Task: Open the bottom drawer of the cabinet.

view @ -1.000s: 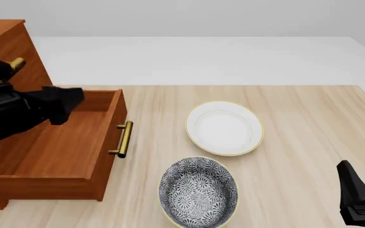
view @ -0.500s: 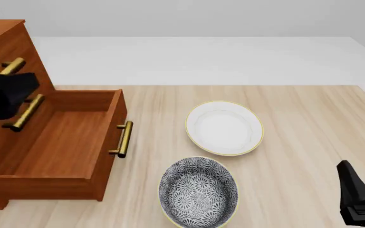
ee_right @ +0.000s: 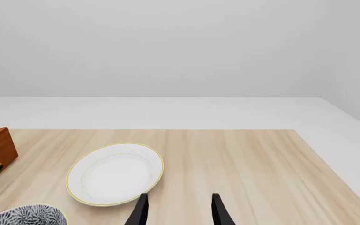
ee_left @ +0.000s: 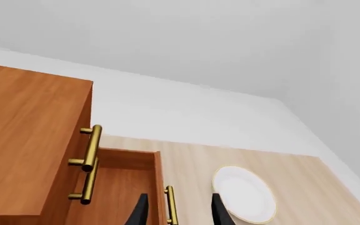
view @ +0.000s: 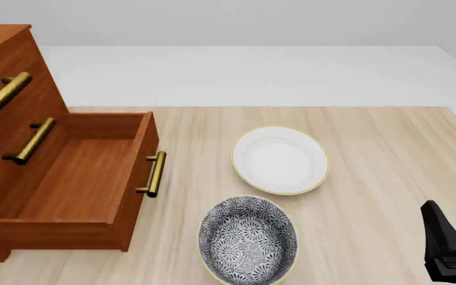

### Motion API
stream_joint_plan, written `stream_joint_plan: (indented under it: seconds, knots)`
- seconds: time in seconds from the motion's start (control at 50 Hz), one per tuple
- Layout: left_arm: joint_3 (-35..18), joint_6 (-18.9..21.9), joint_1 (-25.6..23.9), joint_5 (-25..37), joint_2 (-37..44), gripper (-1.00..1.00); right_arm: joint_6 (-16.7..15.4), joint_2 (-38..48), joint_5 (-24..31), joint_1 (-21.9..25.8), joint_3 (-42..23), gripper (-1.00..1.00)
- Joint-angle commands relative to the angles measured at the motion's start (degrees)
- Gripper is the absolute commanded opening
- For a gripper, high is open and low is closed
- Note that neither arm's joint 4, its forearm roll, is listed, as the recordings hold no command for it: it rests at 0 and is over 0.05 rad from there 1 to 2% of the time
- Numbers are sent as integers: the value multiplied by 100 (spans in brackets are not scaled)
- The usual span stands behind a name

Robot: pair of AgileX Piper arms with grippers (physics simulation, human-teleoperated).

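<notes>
The cabinet stands at the table's left, reddish-brown with brass bar handles. Its bottom drawer is pulled far out over the table, its inside bare, its brass handle facing the bowls. My left gripper is out of the front view; its wrist view looks down past the cabinet onto the open bottom drawer, fingers apart with nothing between them. My right gripper hangs open at the table's near right corner, far from the cabinet, and is also open in its own view.
A white plate with a yellow rim lies mid-table, right of the drawer. A grey patterned bowl sits nearer me, close to the drawer's front corner. The two upper drawers are closed, their handles above the open one.
The left arm, which hung over the open drawer, has pulled back to the left and left the front view. Drawer, plate, bowl and right arm have not moved.
</notes>
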Motion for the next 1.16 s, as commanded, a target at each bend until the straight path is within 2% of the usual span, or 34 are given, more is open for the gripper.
stream_joint_plan:
  seconds: [0.02,0.06,0.16,0.26,0.34,0.38,0.42,0.66,0.72,0.9,1.04,1.16]
  knots:
    - [-182,-207,113,349,-615,100,3,0,0,0,0,100]
    - [-130,-129,126,422,-693,100,-1,-1,-1,-1,0,100]
    - [-165,-274,27,522,-992,100,-2,-1,-1,0,0,100]
    - [-380,-38,-205,643,-1126,100,-1,1,0,1,0,100]
    - [-478,-44,-200,709,-1187,100,0,-1,-1,1,0,100]
    - [-382,-357,-69,696,-1313,100,0,1,1,1,0,100]
    - [-348,-262,-133,752,-1405,100,1,-1,-1,0,0,100]
    - [-443,-427,-191,983,-1903,100,-1,1,0,1,0,100]
    - [-331,-421,-4,1096,-1969,100,0,1,1,-1,0,100]
    - [-404,-504,66,1168,-2137,100,2,-1,0,0,0,100]
    - [-801,-581,64,1159,-2173,100,-1,-1,0,0,0,100]
    - [-882,-533,89,1218,-2142,100,-3,0,0,1,0,100]
